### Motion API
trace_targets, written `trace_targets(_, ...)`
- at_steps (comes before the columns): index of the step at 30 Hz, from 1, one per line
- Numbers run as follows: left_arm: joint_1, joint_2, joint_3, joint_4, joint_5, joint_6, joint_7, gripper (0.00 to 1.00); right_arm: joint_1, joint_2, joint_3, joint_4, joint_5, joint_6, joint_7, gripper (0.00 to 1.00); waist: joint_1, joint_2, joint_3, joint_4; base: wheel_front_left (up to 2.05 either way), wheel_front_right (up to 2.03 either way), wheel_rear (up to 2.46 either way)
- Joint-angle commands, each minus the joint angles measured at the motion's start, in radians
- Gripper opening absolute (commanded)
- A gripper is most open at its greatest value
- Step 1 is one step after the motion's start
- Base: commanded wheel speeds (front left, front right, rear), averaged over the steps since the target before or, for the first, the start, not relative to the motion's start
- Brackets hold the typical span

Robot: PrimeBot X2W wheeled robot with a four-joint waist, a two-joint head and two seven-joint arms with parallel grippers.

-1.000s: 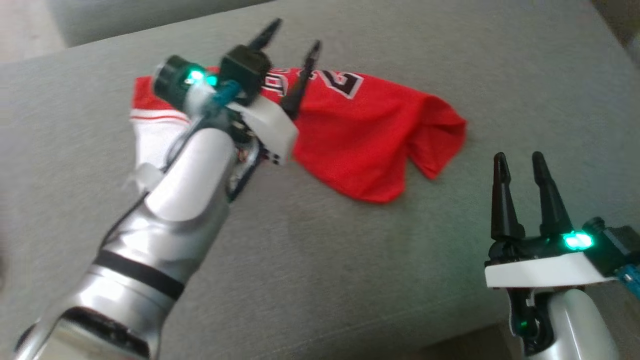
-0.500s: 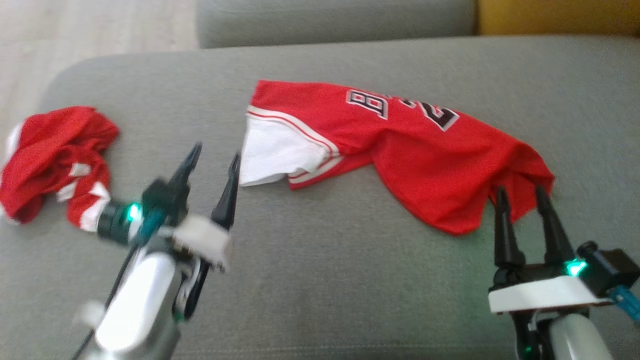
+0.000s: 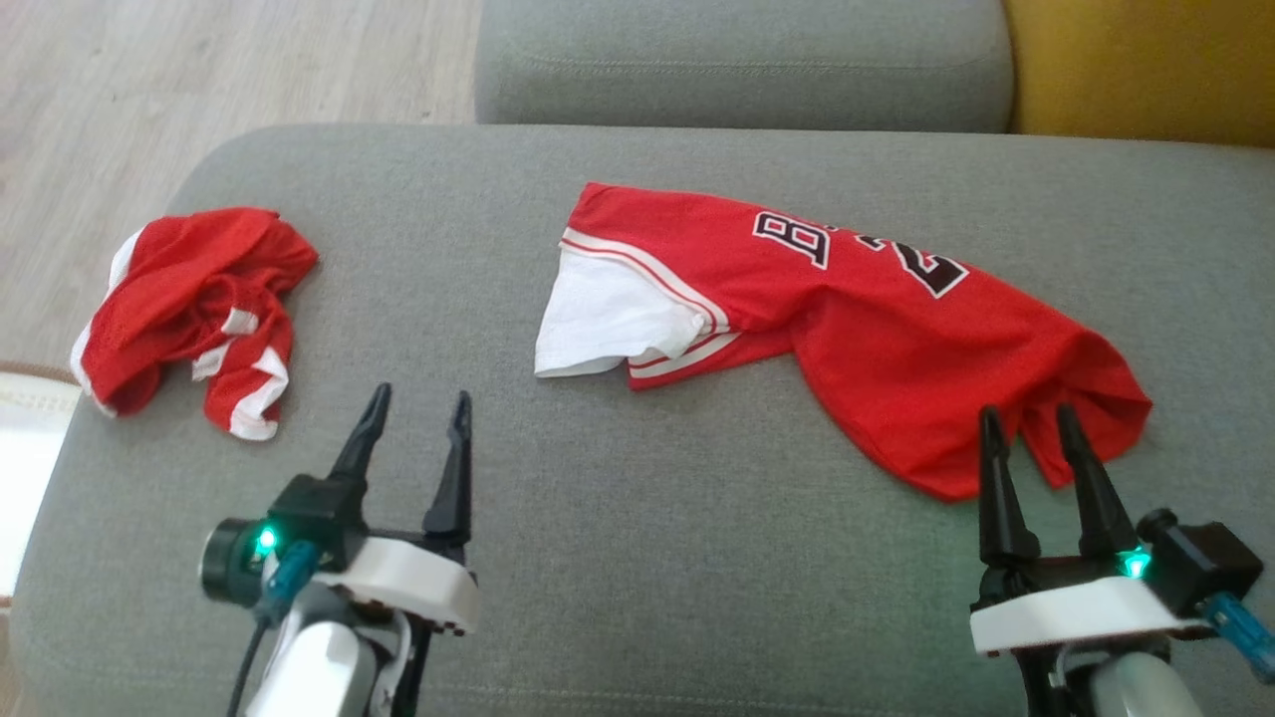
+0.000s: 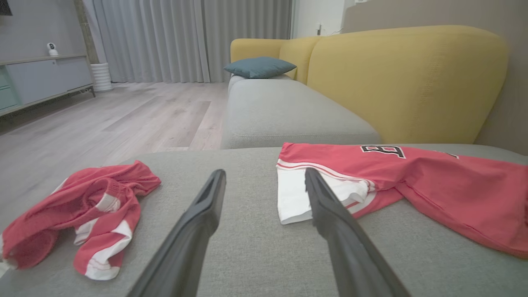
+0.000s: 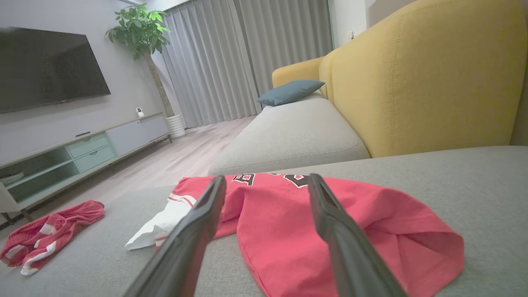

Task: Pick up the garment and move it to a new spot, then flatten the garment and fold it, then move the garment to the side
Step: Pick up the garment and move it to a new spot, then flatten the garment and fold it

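1. The red jersey lies loosely spread and rumpled on the grey sofa seat. It sits towards my right and towards the back of the cushion.
2. Black-and-white lettering faces up near its far edge. A white panel with red-and-white trim forms its left end.
3. Its right end is bunched into folds at the near corner, and nothing grips the jersey.
4. My right jaws stand open. In the head view their two dark fingers point at that bunched near corner, with the tips overlapping its hem. I cannot tell whether they touch the cloth.
5. My left jaws are open too. Their fingers are over bare cushion, near the front edge and apart from the jersey's white end.
6. A second, crumpled red-and-white garment lies at the seat's left end, well apart from the jersey. My left jaws sit between the two, nearer to me.
7. Beyond this seat is another grey cushion, with a teal pillow at its far end.
8. A yellow backrest rises behind the seats on my right.
9. A pale wooden floor runs past the left side. Farther off are grey curtains, a low cabinet, a dark television and a potted tree.
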Motion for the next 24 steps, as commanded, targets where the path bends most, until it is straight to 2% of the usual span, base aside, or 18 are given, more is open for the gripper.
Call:
trace_targets(1, -0.048, 0.001, 0.044, -0.034, 0.008, -0.003, -0.005, 1.0, -0.033, -0.006, 0.022, -0.028, -0.01, -0.001, -0.011, 1.0, 0.0001, -0.0001, 0.008, 0.006, 0.0, 0.0, 0.0)
trace_targets(7, -0.059, -0.041, 0.058, -0.024, 0.036, -0.046, -0.005, 1.0, -0.089, -0.006, 0.055, 0.002, -0.056, -0.001, -0.004, 1.0, 0.0001, -0.0001, 0.05, 0.049, 0.0, 0.0, 0.0)
trace_targets(13, -0.08, -0.068, 0.071, 0.001, 0.054, -0.081, -0.005, 1.0, -0.213, -0.006, 0.201, 0.079, -0.099, -0.001, 0.068, 1.0, 0.0001, -0.0001, 0.104, 0.116, 0.0, 0.0, 0.0)
trace_targets(18, -0.103, -0.087, 0.073, 0.022, 0.064, -0.102, -0.005, 1.0, -0.344, -0.006, 0.287, 0.21, -0.154, -0.001, 0.121, 1.0, 0.0001, -0.0001, 0.152, 0.186, 0.0, 0.0, 0.0)
trace_targets(24, -0.124, -0.102, 0.07, 0.036, 0.061, -0.114, -0.005, 1.0, -0.48, -0.006, 0.258, 0.414, -0.265, -0.001, 0.139, 1.0, 0.0001, -0.0001, 0.195, 0.271, 0.0, 0.0, 0.0)
